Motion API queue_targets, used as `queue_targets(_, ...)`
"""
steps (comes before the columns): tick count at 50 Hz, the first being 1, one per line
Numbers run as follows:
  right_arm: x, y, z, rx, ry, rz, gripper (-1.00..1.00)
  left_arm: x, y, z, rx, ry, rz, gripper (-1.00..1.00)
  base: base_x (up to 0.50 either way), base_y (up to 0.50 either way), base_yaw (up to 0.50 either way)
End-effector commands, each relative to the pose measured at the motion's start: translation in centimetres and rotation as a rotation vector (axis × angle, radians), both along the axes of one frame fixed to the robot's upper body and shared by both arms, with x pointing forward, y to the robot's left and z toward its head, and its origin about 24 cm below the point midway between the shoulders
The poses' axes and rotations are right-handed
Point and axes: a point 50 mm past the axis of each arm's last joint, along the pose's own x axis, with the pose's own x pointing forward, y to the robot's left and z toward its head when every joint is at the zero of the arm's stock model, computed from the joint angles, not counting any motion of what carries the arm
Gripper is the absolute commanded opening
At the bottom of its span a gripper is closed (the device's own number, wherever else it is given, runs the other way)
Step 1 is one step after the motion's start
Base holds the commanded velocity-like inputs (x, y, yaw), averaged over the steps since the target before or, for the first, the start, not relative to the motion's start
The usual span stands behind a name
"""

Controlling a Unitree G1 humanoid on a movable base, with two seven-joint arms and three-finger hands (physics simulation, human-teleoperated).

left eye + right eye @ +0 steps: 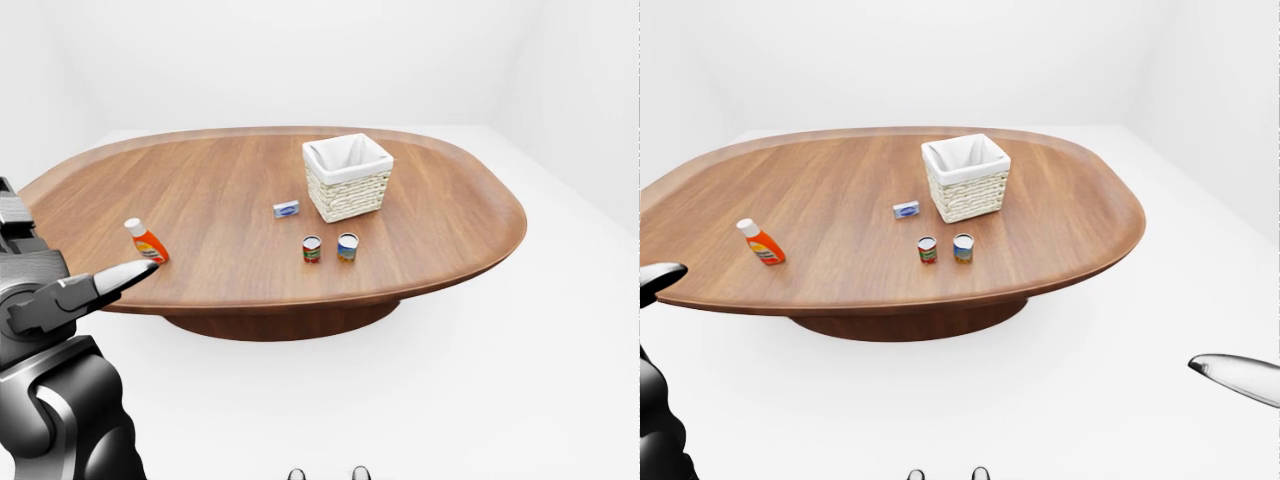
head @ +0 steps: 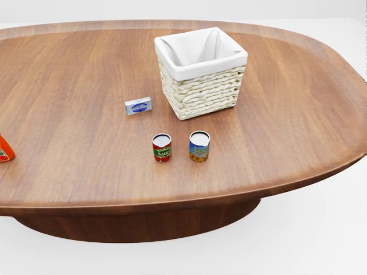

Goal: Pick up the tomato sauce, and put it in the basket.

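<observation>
Head view close above the table (image 2: 69, 189); both eye views wider, sharing the whole tabletop.
</observation>
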Motion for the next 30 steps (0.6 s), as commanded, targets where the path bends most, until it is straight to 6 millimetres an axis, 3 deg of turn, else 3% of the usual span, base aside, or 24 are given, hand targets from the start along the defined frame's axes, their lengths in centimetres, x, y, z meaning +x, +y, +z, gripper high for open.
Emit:
queue_targets(1, 0.01, 0.08, 0.1, -0.003, 0.003, 0.008, 1.0, -0.06, -0.15, 0.03, 0.012, -0.002, -0.004, 1.0, 0.0, -0.44, 0.0)
queue_targets(27, 0.31, 0.39, -0.52, -0.01, 0.015, 0.019, 1.0, -0.08, -0.09, -0.04, 0.011, 0.0, -0.001, 1.0, 0.0, -0.44, 0.0)
queue_targets(30, 0.49, 0.5, -0.68, -0.022, 0.025, 0.009, 1.0, -0.05, -0.14, -0.09, 0.012, 0.003, -0.002, 1.0, 0.0, -0.07, 0.0)
